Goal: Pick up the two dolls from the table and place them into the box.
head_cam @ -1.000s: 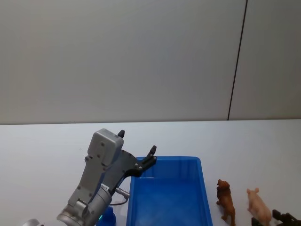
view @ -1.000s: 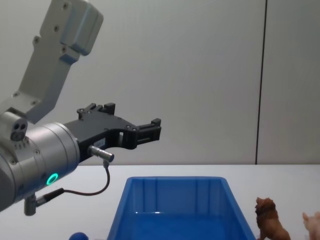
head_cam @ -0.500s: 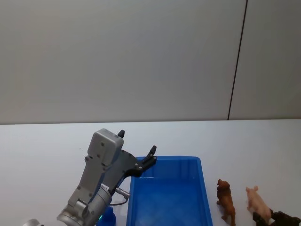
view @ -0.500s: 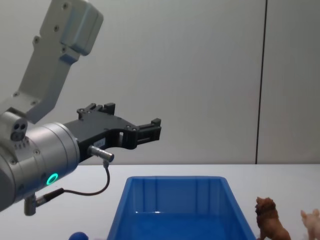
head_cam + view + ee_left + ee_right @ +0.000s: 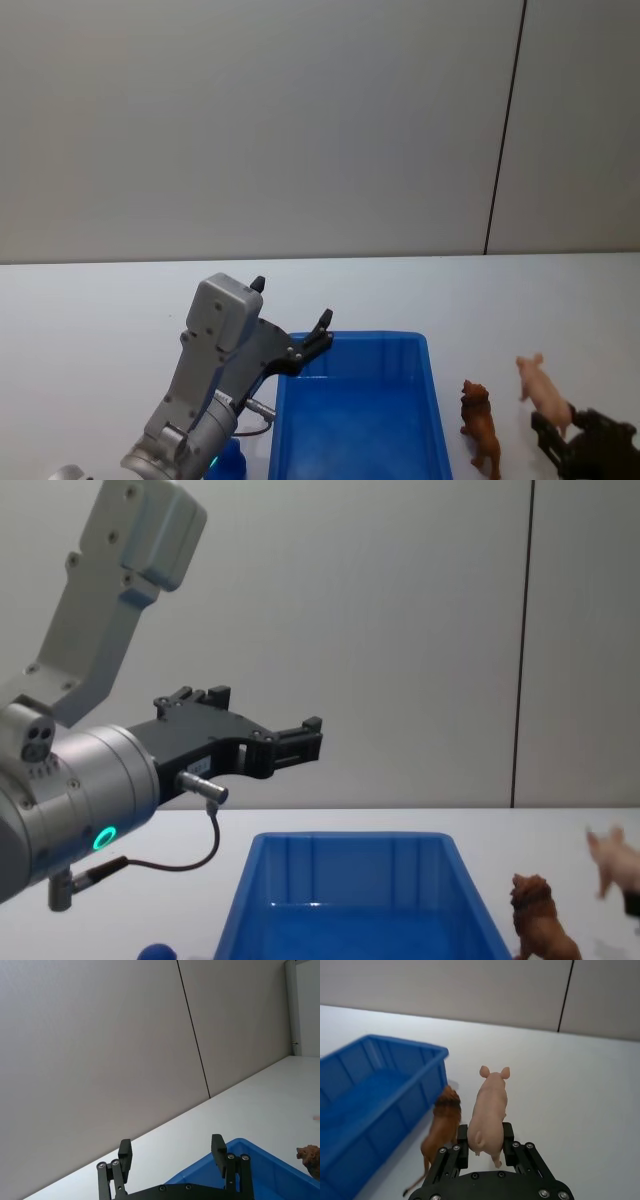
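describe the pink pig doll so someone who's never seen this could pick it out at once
Find the big blue box on the white table; the brown lion doll stands just to its right. Beyond the lion, the right gripper holds the pink pig doll by its rear, above the table. It is pale and maneless, the only doll in a gripper; the left gripper hangs open.

Setting: a robotics test lab. Evidence: bare white table (image 5: 100, 300) against a plain grey panelled wall (image 5: 250, 120) with one dark vertical seam (image 5: 505, 130); toy props, a blue box (image 5: 360, 430), a brown lion doll (image 5: 480, 422), a pink pig doll (image 5: 545, 400); grey robot arm (image 5: 90, 790) with a green status light (image 5: 103, 837).
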Available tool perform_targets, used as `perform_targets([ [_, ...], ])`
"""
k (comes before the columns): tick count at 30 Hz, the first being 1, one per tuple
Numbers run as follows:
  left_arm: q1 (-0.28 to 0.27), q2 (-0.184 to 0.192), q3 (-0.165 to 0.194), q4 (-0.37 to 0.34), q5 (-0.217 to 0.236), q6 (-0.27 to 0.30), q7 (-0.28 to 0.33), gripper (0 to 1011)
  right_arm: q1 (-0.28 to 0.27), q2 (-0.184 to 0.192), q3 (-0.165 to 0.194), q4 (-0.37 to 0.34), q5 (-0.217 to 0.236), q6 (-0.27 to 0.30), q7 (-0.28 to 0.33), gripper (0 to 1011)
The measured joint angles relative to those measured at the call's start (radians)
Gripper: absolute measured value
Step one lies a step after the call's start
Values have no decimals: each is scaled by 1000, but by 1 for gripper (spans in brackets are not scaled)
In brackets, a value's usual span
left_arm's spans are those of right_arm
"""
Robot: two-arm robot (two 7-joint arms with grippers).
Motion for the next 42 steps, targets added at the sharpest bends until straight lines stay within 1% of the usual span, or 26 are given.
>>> perform_targets([
  [6,0,0,0,0,0,0,0,1002,22,-4,-3,-40,-15,0,28,369],
  [9,0,0,0,0,0,0,0,1002,45,-14,-9,-62,-22,15,55,369],
  [14,0,0,0,0,0,0,0,1002,81,-34,-23,-74,-34,41,96,369],
  [15,0,0,0,0,0,0,0,1002,93,-42,-29,-74,-40,55,113,369],
  [16,0,0,0,0,0,0,0,1002,93,-42,-29,-74,-40,55,113,369],
  [19,0,0,0,0,0,0,0,1002,128,-68,-47,-65,-54,89,149,369],
  [21,0,0,0,0,0,0,0,1002,144,-80,-56,-56,-59,102,162,369],
  [24,0,0,0,0,0,0,0,1002,174,-106,-75,-32,-73,134,193,369],
  [25,0,0,0,0,0,0,0,1002,174,-106,-75,-32,-73,134,193,369],
  [28,0,0,0,0,0,0,0,1002,204,-134,-95,1,-85,158,217,395],
  [29,0,0,0,0,0,0,0,1002,207,-137,-97,4,-88,163,221,408],
  [30,0,0,0,0,0,0,0,1002,212,-142,-102,11,-90,166,224,475],
  [32,0,0,0,0,0,0,0,1002,221,-150,-107,21,-94,173,232,516],
  [33,0,0,0,0,0,0,0,1002,229,-157,-113,31,-98,178,237,578],
  [35,0,0,0,0,0,0,0,1002,234,-162,-118,38,-102,181,242,608],
  [36,0,0,0,0,0,0,0,1002,239,-166,-122,44,-105,182,246,679],
  [37,0,0,0,0,0,0,0,1002,240,-168,-123,46,-107,183,247,695],
  [40,0,0,0,0,0,0,0,1002,244,-170,-126,51,-110,184,247,793],
  [41,0,0,0,0,0,0,0,1002,244,-170,-126,52,-110,184,246,802],
  [42,0,0,0,0,0,0,0,1002,244,-170,-126,52,-110,184,245,848],
])
